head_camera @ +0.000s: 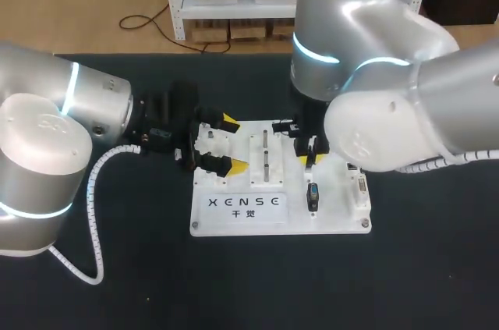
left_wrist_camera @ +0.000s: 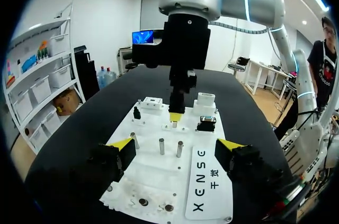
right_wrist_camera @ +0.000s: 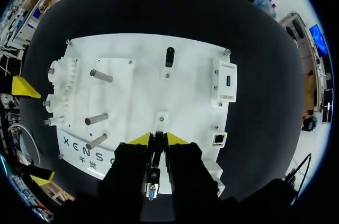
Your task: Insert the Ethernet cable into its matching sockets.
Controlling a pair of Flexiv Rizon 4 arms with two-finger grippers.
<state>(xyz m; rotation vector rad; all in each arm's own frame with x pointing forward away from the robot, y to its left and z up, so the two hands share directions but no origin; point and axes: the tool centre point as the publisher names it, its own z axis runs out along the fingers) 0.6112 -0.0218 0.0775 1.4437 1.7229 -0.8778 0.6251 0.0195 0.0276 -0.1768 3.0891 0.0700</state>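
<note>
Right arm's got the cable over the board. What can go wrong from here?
1. The right gripper pinches the Ethernet cable over the board's middle, while the Ethernet socket sits off to one side near the edge. Pressing down here would likely miss it.
2. The left gripper, fingers open, straddles one end of the board. A bump there could shift the board.

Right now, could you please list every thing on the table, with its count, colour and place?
table: 1, black, under all.
board: 1, white, mid-table.
pegs: 3, metal, upright in a row mid-board.
socket blocks: at least 2, white, board's right edge.
connectors: 2, black, on board near right gripper.
left gripper: 1, black with yellow tips, open over board's left edge.
right gripper: 1, black with yellow tips, low over board.
</note>
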